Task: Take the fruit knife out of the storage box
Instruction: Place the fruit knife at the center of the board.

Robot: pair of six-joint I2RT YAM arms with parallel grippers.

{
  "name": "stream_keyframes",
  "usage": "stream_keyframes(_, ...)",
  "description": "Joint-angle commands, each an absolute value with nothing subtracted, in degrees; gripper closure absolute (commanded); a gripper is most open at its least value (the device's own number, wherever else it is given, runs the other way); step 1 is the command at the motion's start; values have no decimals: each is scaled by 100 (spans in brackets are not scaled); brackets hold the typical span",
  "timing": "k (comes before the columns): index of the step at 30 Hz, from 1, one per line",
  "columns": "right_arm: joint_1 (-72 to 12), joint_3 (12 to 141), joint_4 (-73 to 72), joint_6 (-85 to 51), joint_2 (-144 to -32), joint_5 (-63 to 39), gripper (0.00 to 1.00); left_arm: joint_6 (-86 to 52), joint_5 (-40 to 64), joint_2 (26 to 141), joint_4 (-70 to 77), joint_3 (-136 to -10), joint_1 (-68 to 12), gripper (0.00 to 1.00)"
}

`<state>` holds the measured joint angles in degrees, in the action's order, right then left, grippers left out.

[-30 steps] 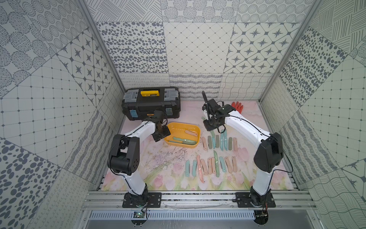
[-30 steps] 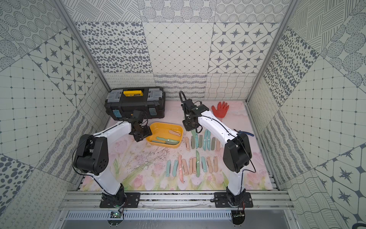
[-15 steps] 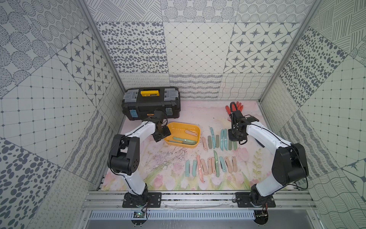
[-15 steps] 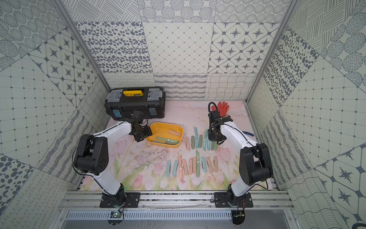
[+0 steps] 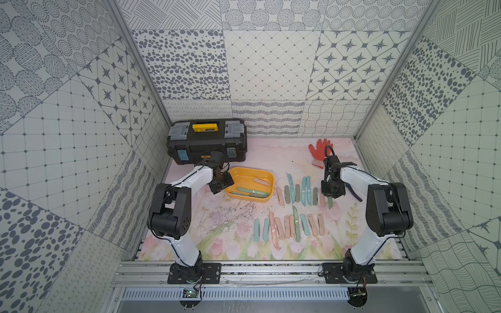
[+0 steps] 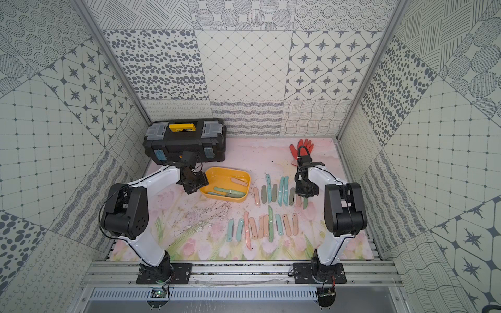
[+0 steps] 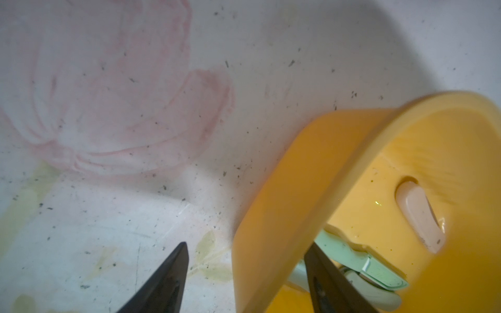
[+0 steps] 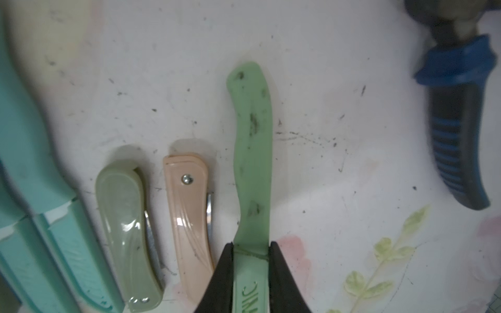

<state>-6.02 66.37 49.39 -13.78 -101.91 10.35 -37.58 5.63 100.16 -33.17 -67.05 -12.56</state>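
One second ago the right gripper (image 8: 250, 244) hung near the far right corner of the storage box (image 5: 245, 177), a shallow yellow plastic tub with rounded corners. It has since swung clear to the right end of the upper row of knives (image 5: 296, 191), well apart from the tub. Its fingers are clamped on the fruit knife (image 8: 252, 151), a slim pale green plastic piece with a curved, dirt-smudged handle, just beside a peach folding knife (image 8: 189, 216). Whether it touches the counter I cannot tell. The left gripper (image 7: 246, 249) has not moved. Its jaws stand apart, straddling the tub's left wall with a gap on the outer side. Several knives lie inside the tub, a pink one (image 5: 262, 181) and greenish ones (image 5: 253, 193).

The counter (image 5: 217, 216) wears a faded mat printed with pink flowers and green leaves, peppered with dark specks. Grey-and-white patterned panels (image 5: 271, 67) wall in the cell. A black hard-plastic toolbox (image 5: 207, 145) with a yellow handle stands at the back left and a red glove (image 5: 320, 149) at the back right. A second row of knives (image 5: 290, 230) lies nearer the arm bases. A ribbed blue-and-black handle (image 8: 458, 135) lies near the held knife.
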Motion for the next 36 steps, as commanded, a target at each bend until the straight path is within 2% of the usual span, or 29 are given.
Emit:
stream_keyframes(1,-558,6718,4763,-1249,-10435,1150,87,-3789,653,10056,-3245,-6680,-1236,33)
stream_keyframes(15,-501,6671,4596,-1201,-10649,1044,85,-3799,683,10088,-3248,-6689,-1236,33)
stream_keyframes(29,-502,6830,5003,-1214,-10081,1024,59,-3794,677,10069,-3243,-6688,-1238,33)
stream_keyframes(36,-810,7548,5651,-1273,-9145,1134,53,-3780,653,10011,-3262,-6680,-1234,33)
